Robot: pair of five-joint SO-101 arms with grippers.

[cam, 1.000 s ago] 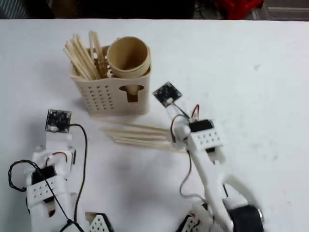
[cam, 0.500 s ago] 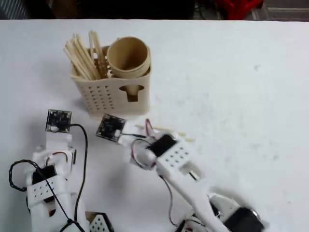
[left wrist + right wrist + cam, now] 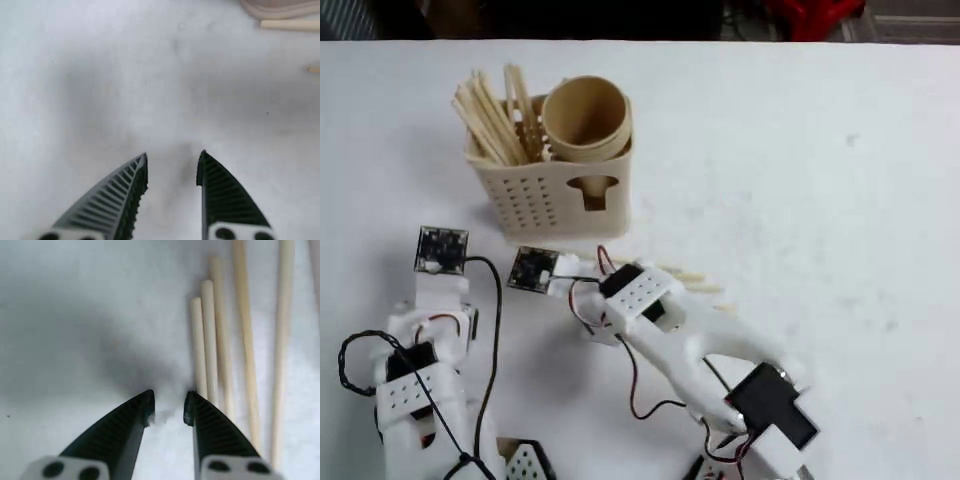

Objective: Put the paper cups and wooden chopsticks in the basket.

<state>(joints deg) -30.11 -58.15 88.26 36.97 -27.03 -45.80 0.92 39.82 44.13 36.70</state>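
The perforated cream basket (image 3: pixel 558 200) stands at the back left with a bundle of wooden chopsticks (image 3: pixel 495 115) and a brown paper cup (image 3: pixel 586 118) inside. Loose chopsticks (image 3: pixel 692 281) lie on the table in front of it, mostly covered by the right arm (image 3: pixel 650 310). In the right wrist view my right gripper (image 3: pixel 168 409) is open by a narrow gap just above the table, with nothing between its fingers and the ends of the loose chopsticks (image 3: pixel 206 340) just beside one finger. My left gripper (image 3: pixel 173 159) stands open over bare table, with a chopstick (image 3: pixel 290 23) farther off.
The left arm (image 3: pixel 425 340) sits at the front left, near the table's front edge. The white table (image 3: pixel 820 180) stretches away to the right of the basket. The basket's base (image 3: pixel 280 6) shows at the edge of the left wrist view.
The right arm has swung left across the loose chopsticks and now covers most of them. The left arm has not moved.
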